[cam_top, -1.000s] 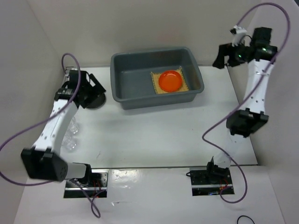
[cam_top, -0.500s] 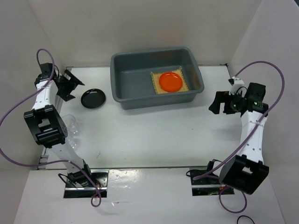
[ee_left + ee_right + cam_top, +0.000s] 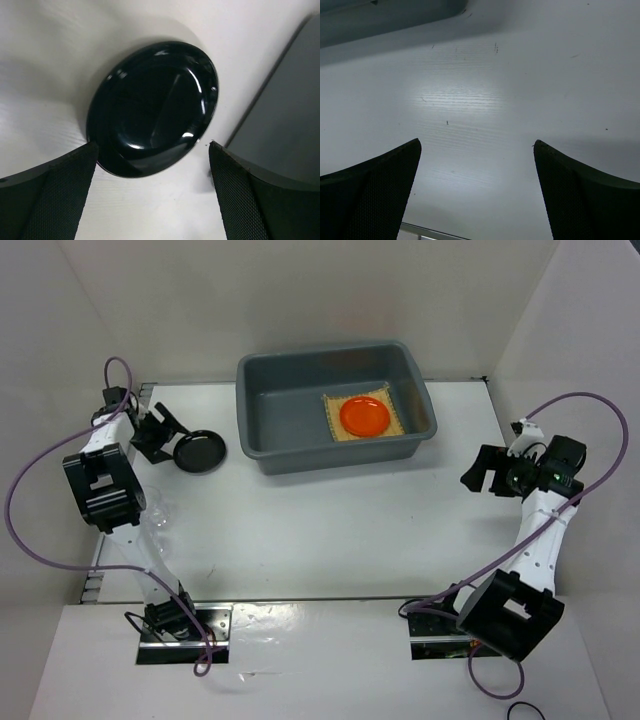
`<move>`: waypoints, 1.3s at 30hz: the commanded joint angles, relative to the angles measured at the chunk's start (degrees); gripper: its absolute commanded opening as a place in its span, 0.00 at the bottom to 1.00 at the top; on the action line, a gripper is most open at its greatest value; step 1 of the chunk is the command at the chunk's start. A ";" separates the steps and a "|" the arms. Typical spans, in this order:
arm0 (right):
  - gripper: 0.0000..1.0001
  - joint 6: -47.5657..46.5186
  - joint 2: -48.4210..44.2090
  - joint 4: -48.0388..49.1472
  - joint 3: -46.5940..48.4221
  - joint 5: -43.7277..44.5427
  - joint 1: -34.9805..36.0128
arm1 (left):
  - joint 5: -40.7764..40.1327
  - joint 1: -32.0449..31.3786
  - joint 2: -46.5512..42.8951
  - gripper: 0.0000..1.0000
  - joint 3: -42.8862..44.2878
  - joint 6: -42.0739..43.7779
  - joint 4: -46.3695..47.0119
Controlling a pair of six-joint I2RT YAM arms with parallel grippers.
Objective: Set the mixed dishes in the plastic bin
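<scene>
The grey plastic bin stands at the far middle of the white desk. Inside it, against the right-hand end, the tan square bamboo mat lies flat on the bin's floor, and the small orange plate rests on the middle of the mat. The left part of the bin's floor is bare.

The small black plate sits on the desk just left of the bin, apart from its wall. The left hand is low at the plate's left side with its fingers spread wide, one to each side of the plate's near rim and gripping nothing. At the left edge of the desk, clear glass shows faintly beside the left arm, too hidden to count.

The right hand hangs over bare desk right of the bin, fingers spread wide and holding nothing.
</scene>
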 commanded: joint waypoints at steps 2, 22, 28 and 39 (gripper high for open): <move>0.97 0.97 -3.62 3.11 -1.49 -0.25 -2.29 | -0.68 1.34 1.74 0.96 2.09 4.91 0.01; 0.98 3.16 -8.46 4.69 -2.03 1.95 -9.33 | 12.49 1.87 13.60 0.46 4.37 3.86 2.65; 0.98 3.68 -7.94 5.31 -2.03 2.48 -10.12 | 14.35 1.87 15.01 0.00 4.37 3.25 3.18; 0.98 4.22 -6.79 6.45 -2.55 2.48 -10.65 | 3.74 0.91 -0.36 0.00 12.93 -16.61 5.15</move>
